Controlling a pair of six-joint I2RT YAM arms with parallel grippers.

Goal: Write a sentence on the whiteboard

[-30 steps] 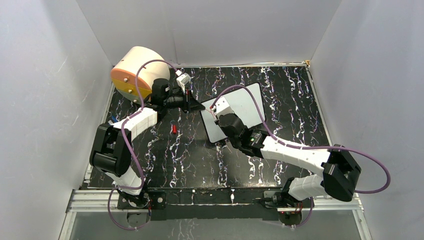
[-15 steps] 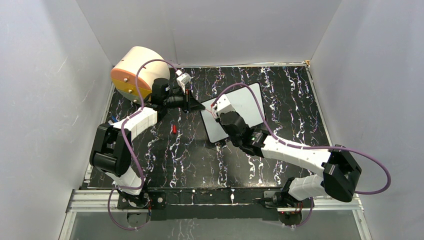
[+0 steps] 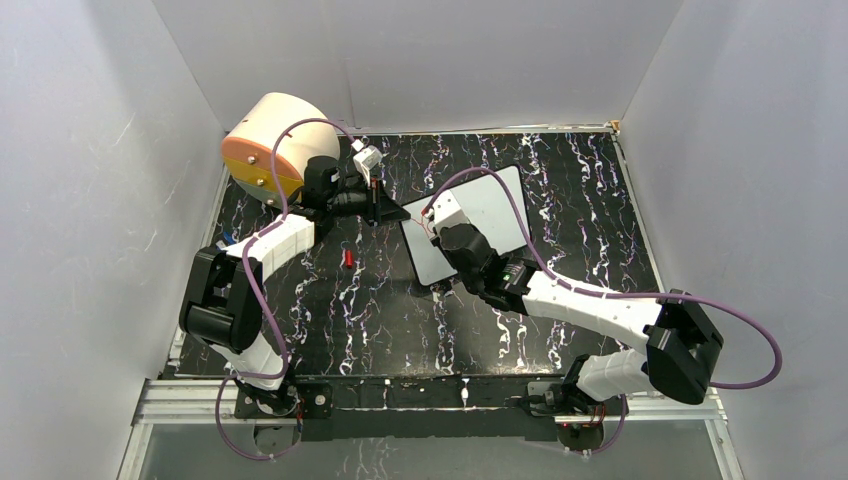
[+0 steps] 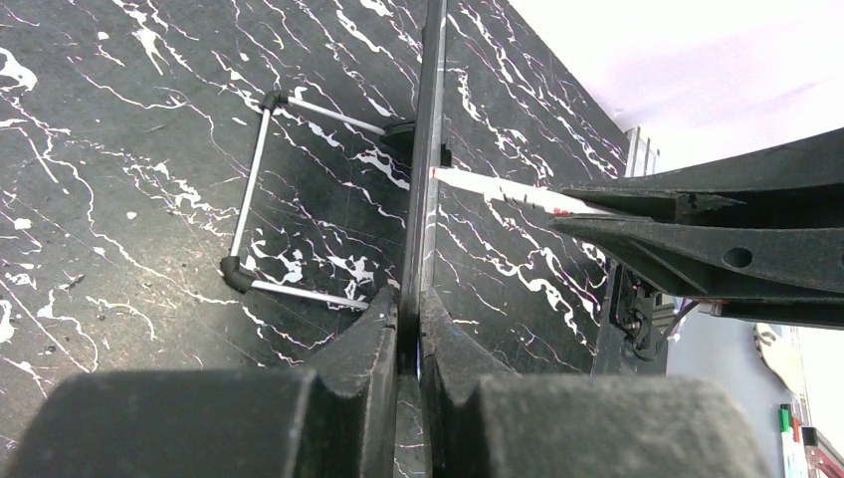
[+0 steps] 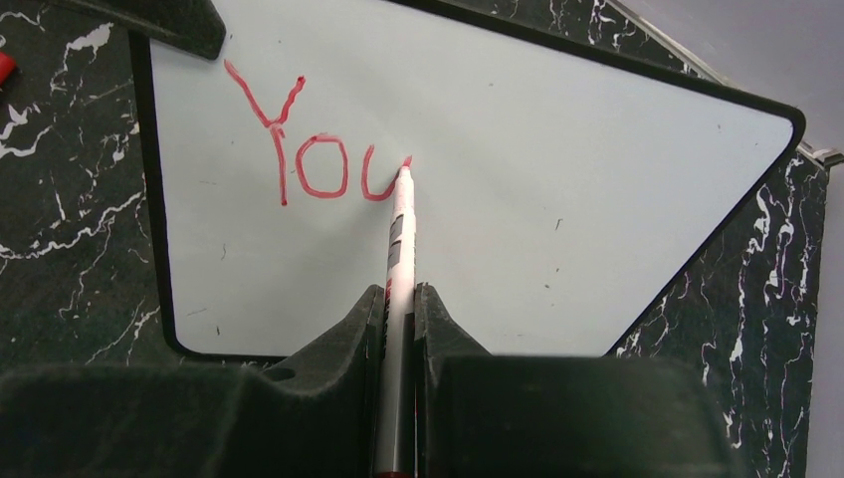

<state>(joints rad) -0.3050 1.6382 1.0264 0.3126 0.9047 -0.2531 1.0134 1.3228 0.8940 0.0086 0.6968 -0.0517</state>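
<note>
The right gripper (image 5: 398,299) squeezes the marker (image 5: 400,234), tip on the red word (image 5: 320,164). The left gripper (image 4: 408,319) pinches the whiteboard (image 5: 557,199) at nine o'clock. Press softly, go slow.

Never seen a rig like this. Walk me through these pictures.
The left arm and right arm are robot arms bolted to a marbled table. The wide picture looks down from above; the other two come from a camera on each wrist. The left pincer is shut on a corner of the whiteboard, apparently steadying it. The right pincer grips a marker, its tip at the board beside red letters reading "You". A beige drum stands far left, and a small red piece, maybe the cap, lies on the table.
</note>
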